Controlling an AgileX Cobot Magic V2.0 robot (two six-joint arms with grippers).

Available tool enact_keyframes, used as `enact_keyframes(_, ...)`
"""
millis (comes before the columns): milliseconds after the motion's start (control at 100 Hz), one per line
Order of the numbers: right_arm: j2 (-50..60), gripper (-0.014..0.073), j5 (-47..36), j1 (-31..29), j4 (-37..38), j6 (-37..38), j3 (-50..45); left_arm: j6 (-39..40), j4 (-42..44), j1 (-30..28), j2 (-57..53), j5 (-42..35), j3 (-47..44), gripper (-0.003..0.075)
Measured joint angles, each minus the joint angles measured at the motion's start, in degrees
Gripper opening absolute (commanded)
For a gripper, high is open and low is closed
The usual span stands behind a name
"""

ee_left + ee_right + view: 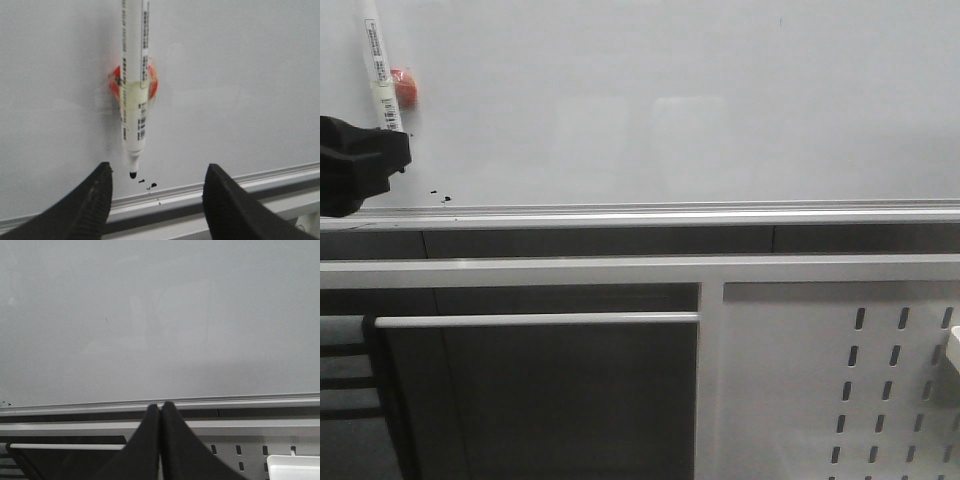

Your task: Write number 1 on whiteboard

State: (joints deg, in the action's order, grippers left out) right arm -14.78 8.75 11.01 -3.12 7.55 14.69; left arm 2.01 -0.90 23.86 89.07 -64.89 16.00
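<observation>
- Nearest to me, the left gripper (156,197) shows in its wrist view as two black fingers spread wide with nothing between them; they sit low, just short of the board's lower rail, pointing at the board.
- In the front view that same gripper is a dark mass at the far left edge, level with the lower part of the board, so I judge the left arm is raised and reaching forward toward the marker rather than parked.
- The right gripper (160,440) has its two fingers pressed together, tip to tip, holding nothing; it faces a bare stretch of board from lower down, which reads to me as a waiting pose.
- Below the board, the front view shows a white metal panel (790,400) with slot holes and a horizontal white bar (535,320), neither touched by an arm.
- The silver rail (670,213) runs along the board's lower edge, with a few black ink specks (148,184) just above it.
- The marker (134,85) hangs upright on the whiteboard (700,100), uncapped tip down, strapped by clear tape to a red round holder (152,82) that looks like a magnet. I think it is parked there so the open fingers can close around its barrel.
- The tip sits between and about level with the left fingertips, apart from both.
- I see no number 1 anywhere on the board, so the writing appears not yet done; grasping the marker looks like the step in hand.
</observation>
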Motion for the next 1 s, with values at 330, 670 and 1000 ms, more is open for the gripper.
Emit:
enact_keyframes(330, 0.0, -0.0055, -0.86, 0.0, 0.35, -0.1, 0.0, -4.66, -2.65, 0.0, 0.45, 0.0, 3.57, 0.0368)
enact_keyframes(670, 0.0, -0.0055, -1.73, 0.0, 0.47, -0.1, 0.0, -5.87, -3.74, 0.0, 0.5, 0.11, 6.79, 0.0367)
enact_keyframes(1000, 0.0, -0.0055, -2.8, 0.0, 0.47, -0.1, 0.0, -5.87, -7.57, 0.0, 0.5, 3.54, 6.79, 0.0367)
